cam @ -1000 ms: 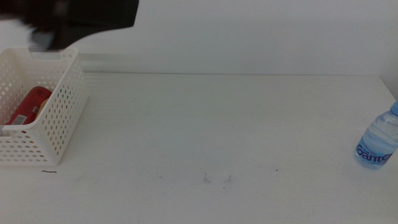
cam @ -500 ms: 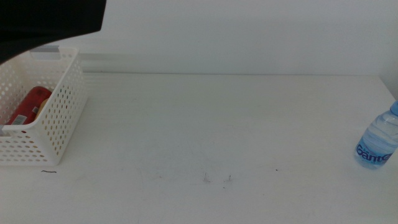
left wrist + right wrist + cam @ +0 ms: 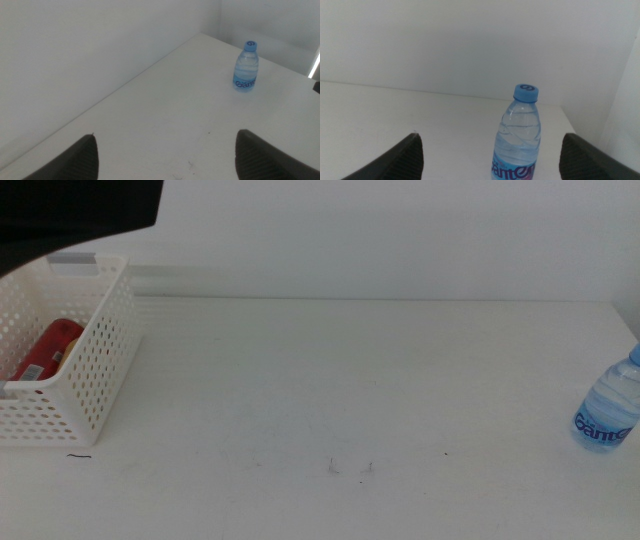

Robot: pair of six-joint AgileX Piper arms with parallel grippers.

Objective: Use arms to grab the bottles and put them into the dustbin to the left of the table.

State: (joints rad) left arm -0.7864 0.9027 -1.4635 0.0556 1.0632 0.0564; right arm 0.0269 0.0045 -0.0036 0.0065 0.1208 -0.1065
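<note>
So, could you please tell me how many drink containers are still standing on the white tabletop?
1: the clear blue-capped water bottle stands upright near the table's right edge. A red can already lies in the white perforated basket; more may be hidden there.

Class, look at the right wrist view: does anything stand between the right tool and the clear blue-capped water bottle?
Nothing visible does. The clear blue-capped water bottle stands upright on the white table, straight ahead of the open right tool, with only bare tabletop between them.

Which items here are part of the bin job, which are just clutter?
Job: water bottle upright at table's right edge; red can inside dustbin; left gripper open, empty; right gripper open, facing bottle.
Clutter: none; only small dark marks on table.
</note>
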